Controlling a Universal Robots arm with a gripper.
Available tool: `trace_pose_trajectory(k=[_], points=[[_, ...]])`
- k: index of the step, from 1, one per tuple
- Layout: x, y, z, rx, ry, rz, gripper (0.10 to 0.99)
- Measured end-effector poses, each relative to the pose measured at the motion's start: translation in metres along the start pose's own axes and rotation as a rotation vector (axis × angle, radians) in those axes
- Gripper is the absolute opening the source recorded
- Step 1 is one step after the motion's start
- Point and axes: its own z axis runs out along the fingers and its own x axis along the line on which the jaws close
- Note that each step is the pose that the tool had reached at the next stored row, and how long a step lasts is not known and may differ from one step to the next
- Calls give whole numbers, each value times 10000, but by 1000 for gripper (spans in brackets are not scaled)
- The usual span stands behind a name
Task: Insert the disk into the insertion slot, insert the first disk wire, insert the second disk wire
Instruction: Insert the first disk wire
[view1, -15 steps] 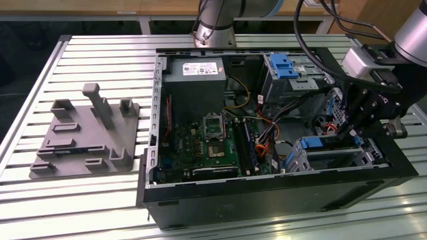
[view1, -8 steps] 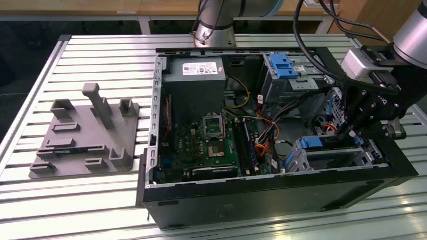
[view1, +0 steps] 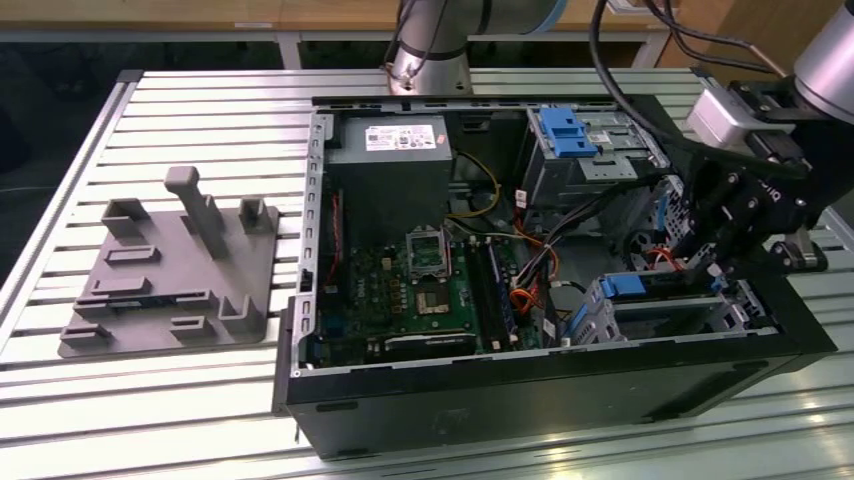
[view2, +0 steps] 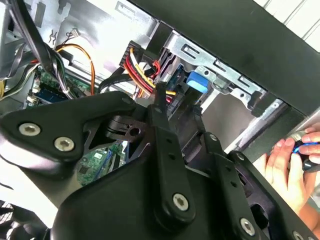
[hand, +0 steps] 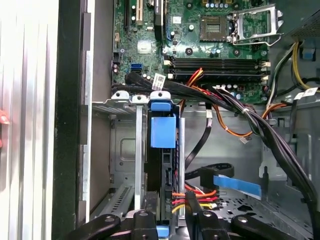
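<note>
The disk stands on edge inside the insertion slot (view1: 694, 318), a silver sheet-metal cage at the case's near corner on the exterior view's right. Its blue carrier handle (view1: 615, 287) (hand: 163, 129) (view2: 196, 81) sticks out at the cage mouth. My gripper (view1: 683, 268) (hand: 171, 207) (view2: 175, 102) reaches down to the disk's other end. A disk wire (hand: 197, 195) (view2: 142, 70) of red, yellow and black strands ends between the fingers, which are part open. A black cable with a flat blue tab (hand: 237, 185) lies loose beside the cage.
The open case holds a green motherboard (view1: 414, 290), a power supply (view1: 387, 150) and a larger grey drive bay with a blue latch (view1: 567, 135). Cable bundles (hand: 235, 107) cross above the cage. A grey fixture plate (view1: 174, 270) lies on the slatted table. A person's hand (view2: 290, 162) is outside the case wall.
</note>
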Motion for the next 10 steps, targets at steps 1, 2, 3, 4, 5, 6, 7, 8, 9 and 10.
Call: trace_pose_trajectory(k=[1, 2, 3, 4, 5, 6, 7, 8, 9, 10], points=[[-5, 2, -34, 0, -2, 0, 357], [-9, 3, -76, 0, -2, 0, 357], [-13, 5, -123, 1, -1, -1, 357], [-17, 7, -168, 2, -2, -1, 357], [-20, 9, -213, 2, -1, 0, 357], [-23, 11, -258, 3, -1, 0, 357], [-24, 13, -298, 2, -2, -1, 357], [-24, 13, -312, 3, -1, -1, 357], [-24, 13, -312, 2, -6, -1, 357], [-24, 13, -313, 2, -10, -1, 357]])
